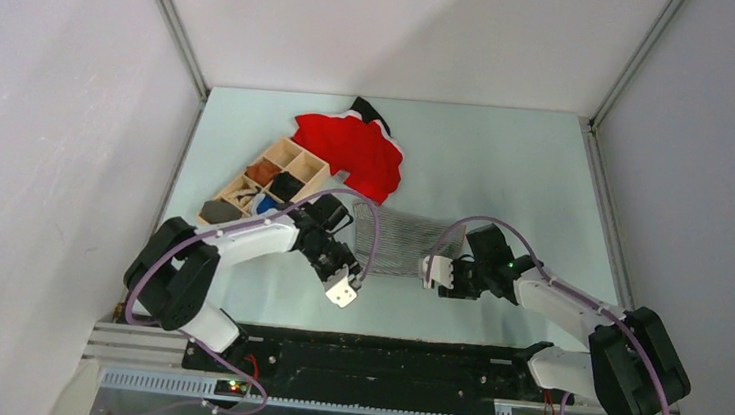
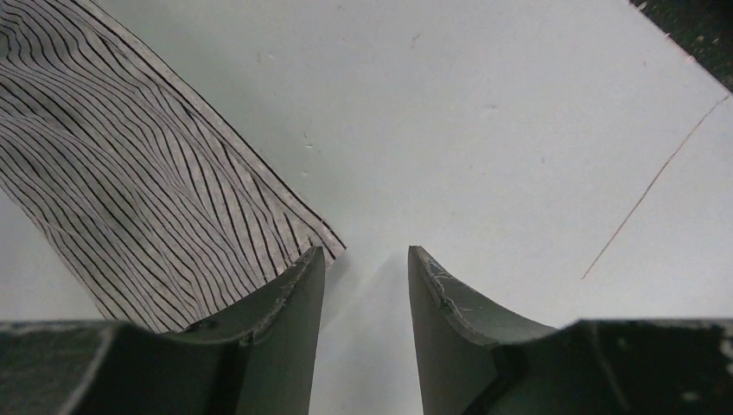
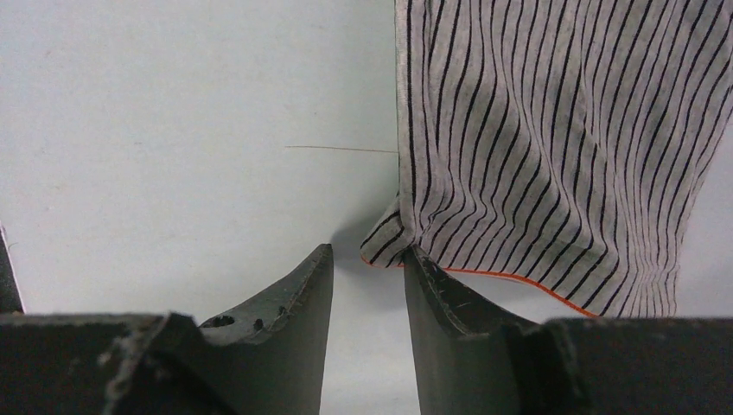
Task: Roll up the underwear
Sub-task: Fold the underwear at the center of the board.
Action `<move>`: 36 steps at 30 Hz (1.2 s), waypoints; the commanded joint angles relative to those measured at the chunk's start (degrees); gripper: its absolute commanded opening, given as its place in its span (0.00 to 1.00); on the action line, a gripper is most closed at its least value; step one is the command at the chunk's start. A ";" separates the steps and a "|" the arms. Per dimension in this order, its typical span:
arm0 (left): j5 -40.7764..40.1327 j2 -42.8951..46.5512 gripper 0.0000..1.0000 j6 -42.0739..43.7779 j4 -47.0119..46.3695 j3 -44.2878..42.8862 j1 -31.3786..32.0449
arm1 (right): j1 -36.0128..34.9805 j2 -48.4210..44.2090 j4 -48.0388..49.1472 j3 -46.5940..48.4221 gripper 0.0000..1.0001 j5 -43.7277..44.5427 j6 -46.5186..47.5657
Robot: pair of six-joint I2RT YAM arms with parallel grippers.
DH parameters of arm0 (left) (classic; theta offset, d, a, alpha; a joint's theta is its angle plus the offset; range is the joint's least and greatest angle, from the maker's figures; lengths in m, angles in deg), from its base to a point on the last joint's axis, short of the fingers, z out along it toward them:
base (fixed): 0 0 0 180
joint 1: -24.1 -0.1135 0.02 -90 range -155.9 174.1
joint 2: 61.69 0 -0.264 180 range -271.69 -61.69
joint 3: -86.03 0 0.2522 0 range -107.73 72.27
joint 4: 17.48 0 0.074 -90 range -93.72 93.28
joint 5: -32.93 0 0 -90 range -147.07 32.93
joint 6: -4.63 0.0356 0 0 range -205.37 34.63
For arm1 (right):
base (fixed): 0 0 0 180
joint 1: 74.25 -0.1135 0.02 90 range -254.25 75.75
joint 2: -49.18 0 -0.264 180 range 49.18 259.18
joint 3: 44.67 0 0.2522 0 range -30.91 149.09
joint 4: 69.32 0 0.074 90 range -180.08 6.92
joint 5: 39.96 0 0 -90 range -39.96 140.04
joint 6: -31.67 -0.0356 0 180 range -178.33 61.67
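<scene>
Wrist views crop the underwear (image 2: 130, 173); things in the tray (image 1: 298, 156) seem too small to name

Left claw (image 2: 365, 252) and right claw (image 3: 367, 251) low, jaws apart.

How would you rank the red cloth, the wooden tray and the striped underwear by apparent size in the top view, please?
1. Red cloth, slightly the largest.
2-3. Striped underwear and wooden tray: too alike to rank; the underwear is partly covered.

You work in a robotics lab cell: plain white panel walls (image 1: 409, 30) on aluminium struts (image 1: 172, 25) box in a pale green tabletop (image 1: 508, 160).
</scene>
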 commanded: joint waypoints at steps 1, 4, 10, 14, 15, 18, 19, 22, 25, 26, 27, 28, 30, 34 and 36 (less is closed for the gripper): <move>-1.50 -2.06 0.45 4.10 -1.71 -1.74 0.44 | 0.21 -0.32 1.83 1.84 0.41 0.21 -0.88; -4.43 -4.72 0.43 3.38 -1.88 -2.92 0.53 | 0.23 1.34 1.27 2.46 0.42 0.15 -0.51; -5.08 -5.73 0.44 0.96 -4.86 -3.30 0.55 | 0.60 3.68 1.77 3.17 0.42 0.49 -0.08; -5.86 -5.45 0.43 0.12 -1.56 -4.47 0.36 | 1.02 6.22 0.52 4.34 0.41 0.95 0.94; -6.37 -5.18 0.43 -1.01 -1.13 -4.73 -0.17 | 1.19 6.76 0.08 5.02 0.40 1.03 1.05; -5.93 -3.28 0.45 -3.08 -0.19 -4.61 -1.97 | 1.59 10.42 -2.61 7.12 0.35 0.89 1.32; -5.09 -2.69 0.46 -4.25 -0.41 -4.17 -2.71 | 1.72 11.15 -3.24 8.22 0.32 0.82 1.29; -2.79 0.49 0.55 -7.04 -3.91 -2.30 -3.10 | 1.87 14.08 -5.84 10.09 0.20 0.75 1.43; 0.02 2.40 0.59 -8.40 -10.14 2.37 -2.21 | 2.62 15.55 -8.56 12.04 0.07 -0.96 2.13; 0.99 2.81 0.60 -8.86 -12.78 3.50 -1.80 | 2.89 16.20 -9.82 12.88 0.05 -1.31 2.31; 1.37 2.45 0.61 -9.43 -13.16 3.66 -1.23 | 3.05 16.54 -10.58 13.40 0.01 -2.10 2.29; 1.77 2.07 0.61 -10.08 -13.14 3.50 -0.96 | 3.44 17.04 -11.81 14.32 0.00 -2.50 2.26; 1.87 1.47 0.61 -12.15 -14.00 3.79 0.05 | 4.20 17.67 -13.11 15.38 0.00 -3.66 1.93; 0.86 2.02 0.60 -16.80 -19.47 6.01 1.30 | 5.16 18.14 -13.64 15.93 0.00 -4.39 1.83; -0.24 2.22 0.59 -18.61 -22.09 6.91 1.80 | 5.21 18.31 -13.69 15.99 0.00 -4.24 1.79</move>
